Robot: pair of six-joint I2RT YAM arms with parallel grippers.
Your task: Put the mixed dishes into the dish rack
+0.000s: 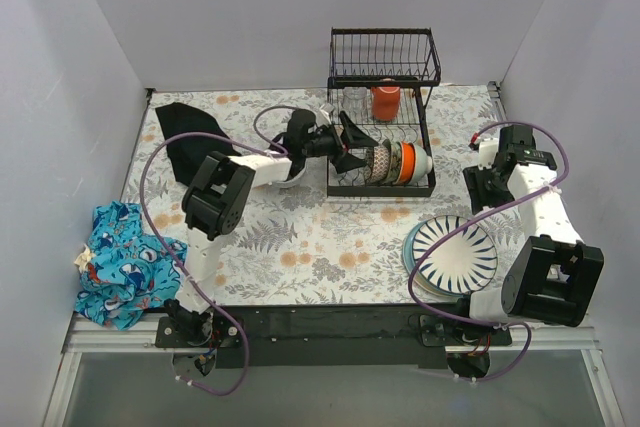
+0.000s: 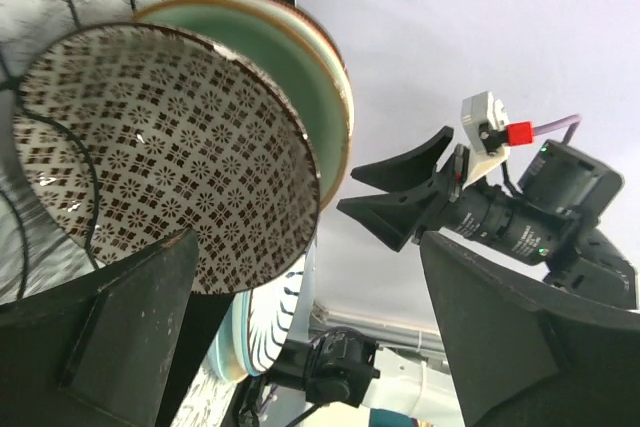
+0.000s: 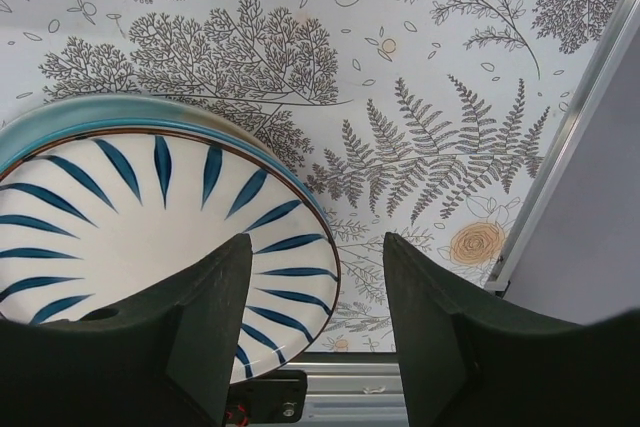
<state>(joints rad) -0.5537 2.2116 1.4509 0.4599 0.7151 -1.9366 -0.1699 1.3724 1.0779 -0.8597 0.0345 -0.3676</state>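
The dish rack [image 1: 383,55] holds bowls on edge in its lower tray and an orange mug [image 1: 386,102] behind them. Only the left wrist view shows the front bowl [image 2: 160,147] brown-patterned inside, with the pale-green-inside bowl [image 2: 300,77] just behind it. The left gripper [image 1: 353,145] is spread and empty at the rack's left end, while the right gripper [image 3: 315,327] hangs parted, grasping nothing, over the striped plates [image 1: 455,255] stacked on the table [image 1: 320,237].

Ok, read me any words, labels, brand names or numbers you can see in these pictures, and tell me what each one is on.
No readable text in any view.
Brown-patterned bowl, striped plate, blue patterned cloth, floral table cover: patterns only, no lettering.
White connector block in the left wrist view: any print is too small to read.
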